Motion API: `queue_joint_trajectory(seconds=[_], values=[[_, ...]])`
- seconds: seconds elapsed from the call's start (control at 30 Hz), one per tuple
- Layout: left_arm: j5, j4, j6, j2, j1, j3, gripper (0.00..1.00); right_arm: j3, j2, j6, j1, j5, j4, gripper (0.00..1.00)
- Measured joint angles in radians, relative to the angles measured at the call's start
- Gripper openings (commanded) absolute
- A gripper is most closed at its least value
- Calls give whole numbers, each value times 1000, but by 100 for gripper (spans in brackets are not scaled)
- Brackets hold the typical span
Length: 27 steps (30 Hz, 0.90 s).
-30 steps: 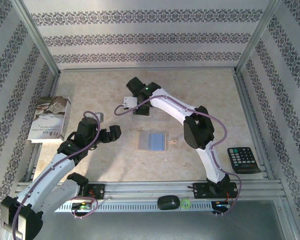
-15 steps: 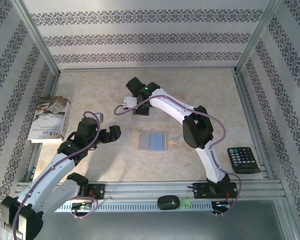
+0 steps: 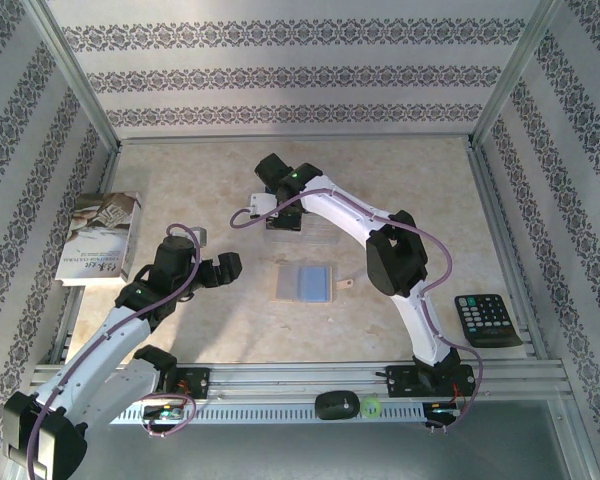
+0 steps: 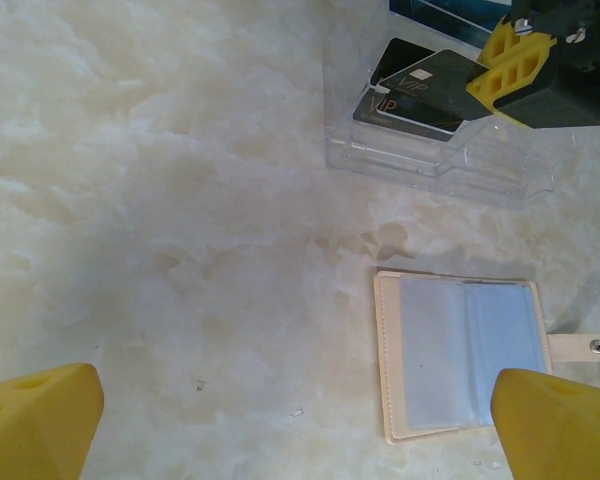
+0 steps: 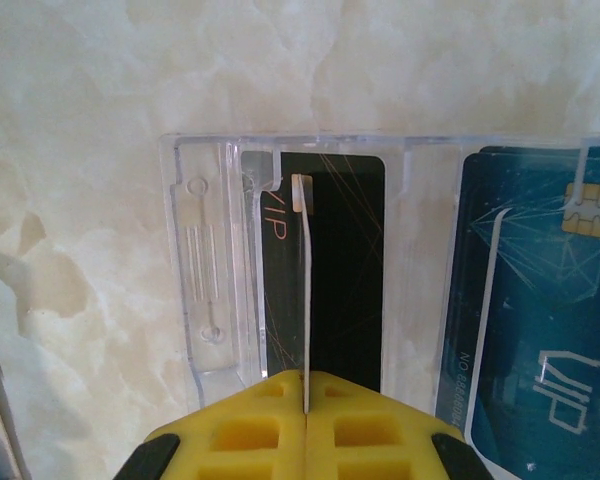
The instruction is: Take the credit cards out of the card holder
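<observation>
The card holder [image 3: 304, 282] [image 4: 465, 350] lies open and flat on the table, tan outside and pale blue-grey inside, its tab strap [image 4: 580, 348] pointing right. Beyond it stands a clear plastic tray [image 3: 302, 236] [image 4: 430, 170] [image 5: 205, 290]. My right gripper [image 3: 280, 212] [image 5: 306, 378] hovers over the tray, shut on a blackish credit card [image 4: 425, 68] that appears edge-on [image 5: 305, 270] in the right wrist view. Another blackish card [image 5: 345, 260] [image 4: 405, 112] lies in the tray below it, and a blue card [image 5: 540, 300] fills the neighbouring compartment. My left gripper [image 3: 230, 266] [image 4: 300, 425] stands open, left of the holder, holding nothing.
A book [image 3: 98, 238] lies at the left edge of the table. A black calculator [image 3: 487, 318] sits at the right near the frame rail. A dark mouse [image 3: 337, 405] rests on the front rail between the arm bases.
My right wrist has edged very slightly over the tray, still holding the card. The left arm and the card holder have not moved.
</observation>
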Motion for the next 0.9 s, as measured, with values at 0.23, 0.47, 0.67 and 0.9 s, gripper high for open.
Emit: queue_joint_trajectory(seconds=[0.23,0.47,0.67,0.9], values=[[7,1,-1,0,2,-9,99,0,13,3,1,0,0,2],[11,1,-1,0,2,-11,99,0,23,17,1,18,31,23],[16,3,-8,0,2,-11,99,-30,5,45,1,55,152,27],[18,12,-23,0,2,-11,99,-156,-115,162,1,115,352,28]])
